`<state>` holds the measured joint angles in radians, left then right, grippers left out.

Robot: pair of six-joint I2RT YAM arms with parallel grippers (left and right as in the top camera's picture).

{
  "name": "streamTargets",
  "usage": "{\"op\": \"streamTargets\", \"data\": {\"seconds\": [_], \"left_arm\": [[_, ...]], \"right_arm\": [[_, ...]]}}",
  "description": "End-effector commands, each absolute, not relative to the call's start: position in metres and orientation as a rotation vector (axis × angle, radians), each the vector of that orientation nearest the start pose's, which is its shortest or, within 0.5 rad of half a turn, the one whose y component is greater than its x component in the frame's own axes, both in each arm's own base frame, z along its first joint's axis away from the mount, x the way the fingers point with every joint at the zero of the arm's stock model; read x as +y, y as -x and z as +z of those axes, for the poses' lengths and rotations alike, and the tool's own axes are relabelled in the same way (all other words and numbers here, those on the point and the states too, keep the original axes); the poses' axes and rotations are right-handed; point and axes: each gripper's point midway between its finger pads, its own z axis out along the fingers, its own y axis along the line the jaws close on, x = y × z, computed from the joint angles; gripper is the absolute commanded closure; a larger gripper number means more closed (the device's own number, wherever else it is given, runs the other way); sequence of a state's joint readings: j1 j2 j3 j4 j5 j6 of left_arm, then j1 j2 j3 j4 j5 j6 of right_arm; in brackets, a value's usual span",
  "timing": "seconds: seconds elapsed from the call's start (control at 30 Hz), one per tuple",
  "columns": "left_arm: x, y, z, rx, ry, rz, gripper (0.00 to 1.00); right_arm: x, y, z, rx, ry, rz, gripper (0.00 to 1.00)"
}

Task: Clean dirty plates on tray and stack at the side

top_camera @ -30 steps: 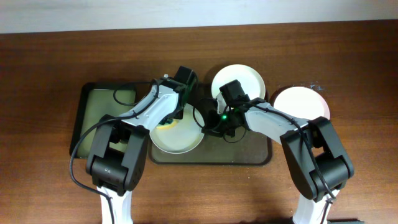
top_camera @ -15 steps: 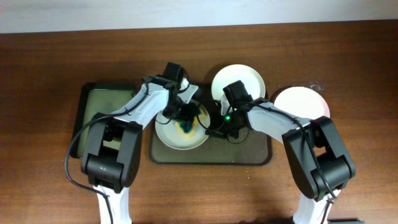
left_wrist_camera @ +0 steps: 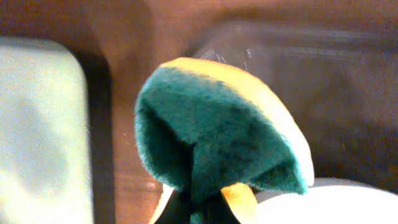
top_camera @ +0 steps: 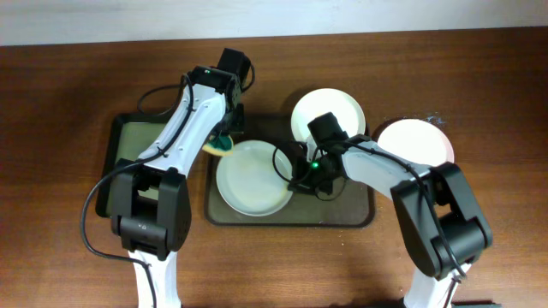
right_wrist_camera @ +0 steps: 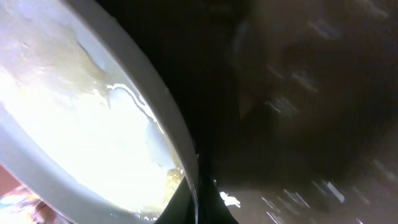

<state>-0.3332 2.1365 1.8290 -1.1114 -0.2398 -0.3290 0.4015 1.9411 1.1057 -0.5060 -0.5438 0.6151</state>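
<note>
Resting on the brown worktop (top_camera: pixel 68 85): the dark tray (top_camera: pixel 342 214), with a small tray (top_camera: pixel 128 150), green inside, just to its left. Carrying one plate (top_camera: pixel 253 178) on the left half, with a second plate (top_camera: pixel 330 109) overlapping the far rim and a third plate (top_camera: pixel 415 141) off to the right on the worktop. Pinching the right rim of the first plate, closed on that edge: right gripper (top_camera: pixel 295 180). Clamped tight in the left gripper (top_camera: pixel 226 139): a folded yellow-green sponge (left_wrist_camera: pixel 217 130), held over the gap between the two trays, just beside the plate's upper left edge.
</note>
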Motion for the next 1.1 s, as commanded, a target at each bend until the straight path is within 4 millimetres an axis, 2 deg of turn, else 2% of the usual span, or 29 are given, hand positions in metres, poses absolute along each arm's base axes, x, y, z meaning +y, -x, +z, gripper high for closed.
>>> {"op": "streamTargets", "data": {"seconds": [0.0, 0.07, 0.13, 0.23, 0.27, 0.4, 0.47, 0.6, 0.7, 0.83, 0.9, 0.93, 1.07], "left_arm": [[-0.128, -0.427, 0.078, 2.984, -0.07, 0.112, 1.0], [-0.134, -0.425, 0.078, 2.997, -0.093, 0.061, 1.0], [-0.137, -0.425, 0.078, 2.999, -0.092, 0.037, 1.0], [-0.137, -0.425, 0.078, 2.997, -0.093, 0.037, 1.0], [-0.137, -0.425, 0.078, 2.997, -0.092, 0.036, 1.0], [-0.137, -0.426, 0.078, 2.991, -0.091, 0.034, 1.0], [-0.138, -0.426, 0.078, 2.991, -0.091, 0.034, 1.0], [-0.138, -0.426, 0.078, 2.991, -0.091, 0.033, 1.0], [-0.138, -0.426, 0.078, 2.991, -0.091, 0.034, 1.0], [-0.138, -0.426, 0.078, 2.991, -0.091, 0.033, 1.0], [-0.138, -0.426, 0.078, 2.991, -0.091, 0.034, 1.0], [-0.138, -0.426, 0.078, 2.991, -0.091, 0.034, 1.0], [-0.138, -0.426, 0.078, 2.991, -0.091, 0.034, 1.0]], "right_arm": [[0.206, -0.303, 0.024, 3.029, -0.122, 0.673, 0.96], [0.196, -0.299, 0.045, 2.994, -0.09, 0.533, 0.96], [0.176, -0.294, 0.083, 2.885, -0.042, 0.291, 0.96], [0.16, -0.292, 0.119, 2.759, -0.023, 0.13, 0.96], [0.147, -0.292, 0.135, 2.701, -0.031, 0.031, 0.96], [0.12, -0.298, 0.169, 2.584, -0.08, -0.183, 0.96], [0.114, -0.303, 0.183, 2.516, -0.078, -0.266, 0.96], [0.109, -0.308, 0.21, 2.342, -0.043, -0.453, 0.96], [0.116, -0.305, 0.236, 2.176, 0.025, -0.59, 0.96], [0.134, -0.289, 0.288, 1.854, 0.083, -0.759, 0.96], [0.138, -0.282, 0.308, 1.738, 0.08, -0.809, 0.96], [0.14, -0.274, 0.326, 1.631, 0.068, -0.855, 0.96], [0.143, -0.272, 0.329, 1.616, 0.098, -0.878, 0.96]]}}
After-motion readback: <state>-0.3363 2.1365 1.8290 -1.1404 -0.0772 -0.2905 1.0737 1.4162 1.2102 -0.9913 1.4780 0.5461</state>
